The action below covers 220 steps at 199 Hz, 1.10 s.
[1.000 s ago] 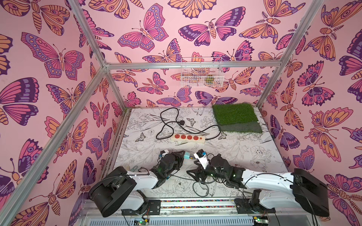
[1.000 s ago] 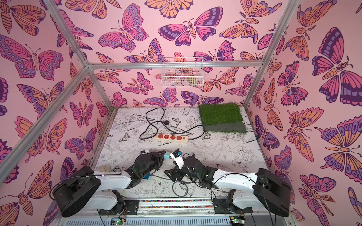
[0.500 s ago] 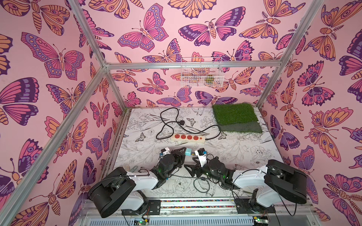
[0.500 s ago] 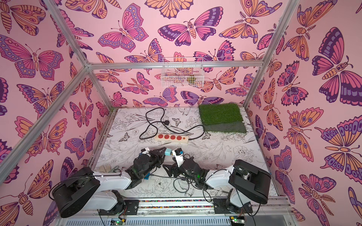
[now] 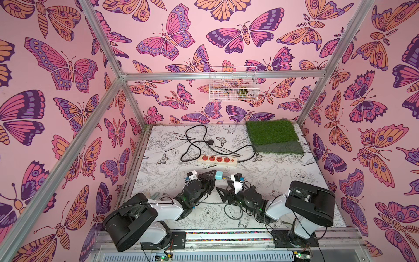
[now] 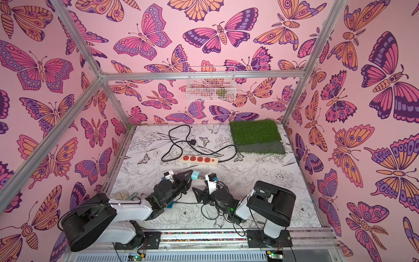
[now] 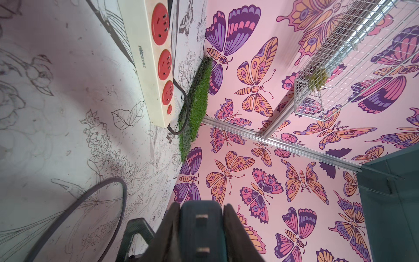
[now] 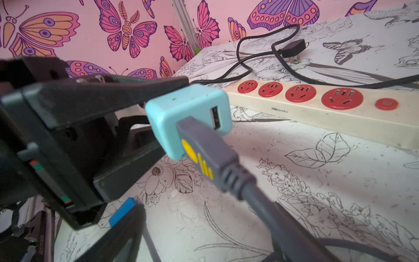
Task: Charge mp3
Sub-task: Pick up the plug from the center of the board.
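My left gripper is shut on the pale teal charger cube, held well above the table with its two prongs facing away. A grey USB plug with yellow marks sits in one port of the cube. Its cable runs back past my right gripper, which is open just behind the plug with the cable between its fingers. The mp3, small and bright blue, lies flat on the table below the left arm.
A cream power strip with red sockets lies just beyond the cube. Its black cord and plug coil behind it. A green grass mat fills the far right corner. A white wire basket hangs on the back wall.
The right arm has folded up, its big black link swinging left toward the middle. The left gripper still holds the cube and has shifted slightly away from the front.
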Motion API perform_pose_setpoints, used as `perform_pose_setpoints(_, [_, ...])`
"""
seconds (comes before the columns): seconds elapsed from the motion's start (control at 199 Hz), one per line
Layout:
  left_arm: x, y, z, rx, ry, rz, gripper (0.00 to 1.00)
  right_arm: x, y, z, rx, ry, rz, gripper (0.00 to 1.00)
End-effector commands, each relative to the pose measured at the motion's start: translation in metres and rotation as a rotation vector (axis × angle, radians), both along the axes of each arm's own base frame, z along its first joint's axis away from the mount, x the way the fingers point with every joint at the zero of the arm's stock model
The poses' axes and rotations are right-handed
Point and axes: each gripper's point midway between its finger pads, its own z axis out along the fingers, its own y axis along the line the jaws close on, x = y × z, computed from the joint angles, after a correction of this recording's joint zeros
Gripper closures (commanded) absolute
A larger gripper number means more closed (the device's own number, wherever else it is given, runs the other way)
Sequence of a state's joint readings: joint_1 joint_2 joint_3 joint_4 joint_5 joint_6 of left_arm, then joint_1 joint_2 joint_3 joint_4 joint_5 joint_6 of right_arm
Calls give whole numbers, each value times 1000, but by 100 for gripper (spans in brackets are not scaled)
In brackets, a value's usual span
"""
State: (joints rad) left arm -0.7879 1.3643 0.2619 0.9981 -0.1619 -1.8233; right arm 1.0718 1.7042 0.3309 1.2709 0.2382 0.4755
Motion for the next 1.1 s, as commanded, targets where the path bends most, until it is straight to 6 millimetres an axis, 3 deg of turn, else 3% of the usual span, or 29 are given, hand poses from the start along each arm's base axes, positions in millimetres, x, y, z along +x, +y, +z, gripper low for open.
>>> perform_pose_setpoints(0.0, [-2, 3, 3, -1, -19, 8, 100, 5, 0, 29, 113, -43, -32, 13])
perform_pose_setpoints(0.226, [-2, 5, 5, 11, -31, 14, 100, 5, -2, 42, 216, 18, -51, 14])
perform_pose_setpoints(0.431, [-2, 0, 9, 1, -45, 5, 100, 10, 10, 50, 334, 99, -59, 16])
perform_pose_setpoints(0.697, [-3, 0, 12, -8, -63, 5, 100, 16, 5, 67, 470, 154, -104, 17])
perform_pose_setpoints(0.972, [-2, -2, 17, -28, -92, 0, 100, 27, 1, 56, 568, 272, -169, 22])
perform_pose_setpoints(1.098, [-3, -2, 18, -24, -100, -3, 100, 28, 3, 62, 607, 293, -165, 26])
